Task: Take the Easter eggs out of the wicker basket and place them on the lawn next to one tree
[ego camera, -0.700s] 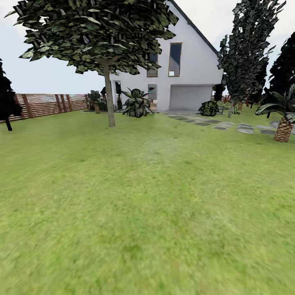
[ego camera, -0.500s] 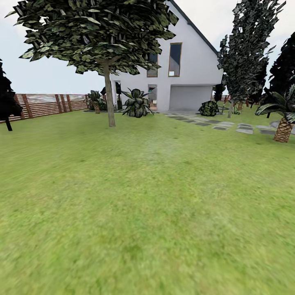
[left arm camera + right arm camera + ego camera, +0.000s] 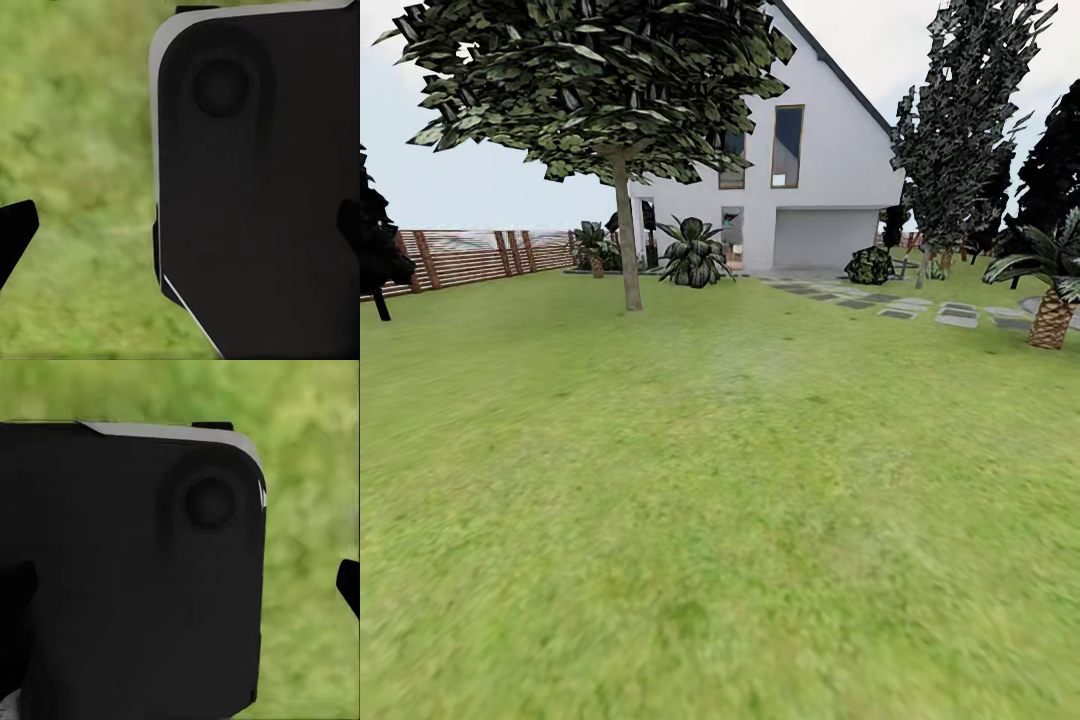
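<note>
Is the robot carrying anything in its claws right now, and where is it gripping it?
Nothing. The left gripper and right gripper both have fingertips spread wide, with just the robot's dark body and grass between them.

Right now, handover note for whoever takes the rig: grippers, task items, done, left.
Left gripper: fingertips spread wide, nothing between them, grass below.
Right gripper: same, open and empty; a black robot body panel sits close in front of each wrist camera.
Head view: open lawn, pale-trunked tree ahead left near the fence, white house behind, small palm at right.
Basket and eggs are not in sight, so progress cannot be judged here.
Left: find the basket, take out three eggs, set them all by one tree.
</note>
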Robot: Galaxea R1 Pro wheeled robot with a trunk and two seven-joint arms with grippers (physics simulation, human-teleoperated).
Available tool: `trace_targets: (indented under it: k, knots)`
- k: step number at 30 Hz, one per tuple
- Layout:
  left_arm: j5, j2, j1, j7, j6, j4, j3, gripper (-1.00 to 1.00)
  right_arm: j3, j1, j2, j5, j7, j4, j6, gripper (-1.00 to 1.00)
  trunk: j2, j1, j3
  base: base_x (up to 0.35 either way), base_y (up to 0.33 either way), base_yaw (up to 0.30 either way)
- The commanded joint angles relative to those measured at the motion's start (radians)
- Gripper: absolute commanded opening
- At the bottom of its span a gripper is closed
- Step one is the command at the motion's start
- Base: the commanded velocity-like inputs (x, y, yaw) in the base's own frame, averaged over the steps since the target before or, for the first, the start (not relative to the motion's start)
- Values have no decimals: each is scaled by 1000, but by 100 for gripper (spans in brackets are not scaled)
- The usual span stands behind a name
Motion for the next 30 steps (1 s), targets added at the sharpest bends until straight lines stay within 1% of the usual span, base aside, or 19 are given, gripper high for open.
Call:
trace_targets:
  k: [1, 3, 6, 7, 8, 9, 10, 11, 12, 14, 15, 16, 17, 18, 20, 21, 24, 27, 30]
  knots:
    - [0, 0, 0, 0, -2, -2, 0, 100, 0, 0, 0, -1, 0, -9, -25, 100, 7, -4, 2, 0, 0, 0]
    - [0, 0, 0, 0, -3, -27, 0, 100, -1, 0, 2, -3, -1, -59, -102, 100, 21, -12, 9, 0, 0, 0]
    - [1, 3, 0, 0, -3, -120, 0, 100, -1, 0, 7, -5, -2, -115, -258, 100, 42, -23, 18, 0, 0, 0]
    - [1, 4, 0, 0, -3, -155, 0, 100, -1, 0, 8, -5, -3, -145, -312, 100, 49, -27, 21, 0, 0, 0]
    - [1, 4, 1, 0, -3, -205, 0, 100, -2, 0, 8, -5, -9, -209, -354, 100, 56, -31, 24, 0, 0, 0]
    - [1, 1, 2, 0, -3, -261, 0, 100, -2, 0, 12, -6, -39, -287, -369, 100, 63, -35, 27, 0, 0, 0]
    - [1, -2, 2, 0, -3, -323, 0, 100, -2, -1, 27, -6, -80, -352, -377, 100, 70, -38, 31, 0, 0, 0]
    - [2, -4, 2, 0, -3, -364, 1, 100, -2, -4, 39, -5, -97, -386, -381, 100, 77, -42, 34, 0, 0, 0]
    - [4, -5, 2, 1, -3, -386, 1, 100, -2, -11, 43, -5, -104, -398, -382, 100, 84, -46, 37, 0, 0, 0]
    - [42, -6, 2, 1, -7, -427, 2, 100, -2, -43, 48, -6, -112, -412, -384, 100, 98, -54, 43, 0, 0, 0]
    - [71, -7, 3, 1, -17, -435, 3, 100, -2, -53, 48, -7, -113, -415, -385, 100, 105, -58, 46, 0, 0, 0]
    - [149, -7, 3, 0, -55, -436, 4, 100, -1, -65, 51, -7, -114, -420, -387, 100, 112, -61, 49, 0, 0, 0]
    - [193, -7, 3, 0, -77, -431, 4, 100, -1, -71, 52, -7, -115, -420, -387, 100, 119, -65, 53, 0, 0, 0]
    - [259, -5, 3, 0, -104, -417, 4, 100, -2, -86, 52, -7, -115, -417, -387, 100, 126, -69, 56, 0, 0, 0]
    - [338, -2, 3, 0, -127, -405, 5, 100, -2, -101, 50, -7, -115, -414, -386, 100, 140, -77, 62, 0, 0, 0]
    - [355, 1, 3, 0, -136, -403, 5, 100, -3, -104, 49, -7, -115, -413, -386, 100, 147, -81, 65, 0, 0, 0]
    - [376, 3, 3, 0, -166, -397, 8, 100, -3, -108, 48, -5, -115, -385, -387, 100, 168, -92, 74, 0, 0, 0]
    - [383, 4, 3, -1, -221, -376, 10, 100, 2, -109, 49, -3, -113, -301, -405, 100, 189, -104, 84, 0, 0, 0]
    - [384, 6, 3, 0, -287, -359, 10, 100, 4, -109, 52, -2, -113, -262, -454, 100, 210, -115, 93, 0, 0, 0]
